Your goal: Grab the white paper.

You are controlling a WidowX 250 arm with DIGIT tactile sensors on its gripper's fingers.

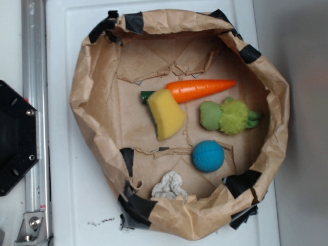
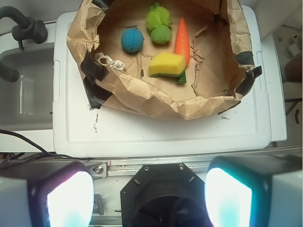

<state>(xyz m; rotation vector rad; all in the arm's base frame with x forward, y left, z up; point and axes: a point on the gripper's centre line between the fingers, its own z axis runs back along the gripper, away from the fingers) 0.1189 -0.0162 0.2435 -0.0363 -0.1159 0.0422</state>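
Note:
The white paper (image 1: 170, 186) is a small crumpled off-white wad lying inside the brown paper bowl (image 1: 92, 118), against its near wall. In the wrist view the white paper (image 2: 112, 62) peeks over the bowl's left rim. My gripper (image 2: 149, 198) is open, its two pale pads wide apart with nothing between them. It hangs over the black robot base, well back from the bowl and the paper. The gripper does not show in the exterior view.
Inside the bowl lie a blue ball (image 1: 208, 155), a yellow sponge (image 1: 167, 114), an orange carrot (image 1: 201, 89) and a green plush toy (image 1: 228, 116). The bowl stands on a white board (image 2: 156, 132). The black robot base (image 1: 15, 137) and a metal rail (image 1: 35, 118) are at the left.

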